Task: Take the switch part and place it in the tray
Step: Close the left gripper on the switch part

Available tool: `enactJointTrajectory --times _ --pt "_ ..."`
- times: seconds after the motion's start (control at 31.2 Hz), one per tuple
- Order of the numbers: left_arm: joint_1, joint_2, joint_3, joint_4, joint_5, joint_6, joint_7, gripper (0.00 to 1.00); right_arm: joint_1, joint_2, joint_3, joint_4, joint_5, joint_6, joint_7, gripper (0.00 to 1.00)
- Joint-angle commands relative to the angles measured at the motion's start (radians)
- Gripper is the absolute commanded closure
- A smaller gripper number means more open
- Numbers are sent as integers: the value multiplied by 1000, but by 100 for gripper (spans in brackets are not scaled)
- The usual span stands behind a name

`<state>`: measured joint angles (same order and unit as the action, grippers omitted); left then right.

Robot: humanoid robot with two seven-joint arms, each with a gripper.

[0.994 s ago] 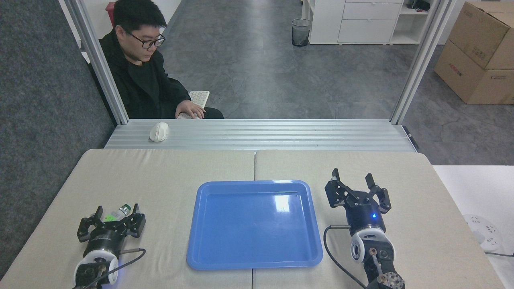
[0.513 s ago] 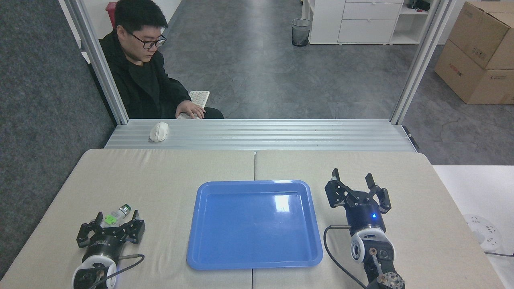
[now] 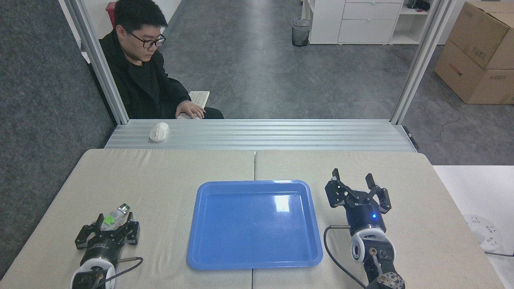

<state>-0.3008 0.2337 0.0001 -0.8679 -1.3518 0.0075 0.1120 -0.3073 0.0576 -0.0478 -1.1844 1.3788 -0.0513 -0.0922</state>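
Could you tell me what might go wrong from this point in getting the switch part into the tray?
The left gripper has its fingers spread around the switch part, which lies tilted on the table; closing on its rounded neck might squirt it sideways. The tray has a raised rim, so a low carry could clip it. The right gripper stands open beside the tray, well clear of that path.

Tray (image 3: 254,257): glossy blue, plain, marked by a white glare patch. Switch part (image 3: 113,215): white body, bright green patch, silvery neck, dark green cap. Left pincer (image 3: 112,226) and right pincer (image 3: 353,180): black; a blue light is shown on the right one's body. Bench (image 3: 168,172): beige, unpatterned. Mouse (image 3: 159,131): white, on ribbed grey aluminium.
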Motion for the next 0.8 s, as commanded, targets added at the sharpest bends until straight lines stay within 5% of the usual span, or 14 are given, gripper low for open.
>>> enactJointTrajectory --times 0.0,0.29,0.51,0.77 --pt "11 1 -18 6 -6 -23 0 32 -1 -1 0 0 0 1 0 0" --pt "12 3 -18 4 -7 -67 34 58 -1 -1 0 0 0 1 0 0" --pt "11 4 -18 1 -6 -70 43 68 -1 -1 0 0 0 1 0 0" --pt "11 13 -8 -19 -1 -104 44 100 0 -1 0 0 0 1 0 0"
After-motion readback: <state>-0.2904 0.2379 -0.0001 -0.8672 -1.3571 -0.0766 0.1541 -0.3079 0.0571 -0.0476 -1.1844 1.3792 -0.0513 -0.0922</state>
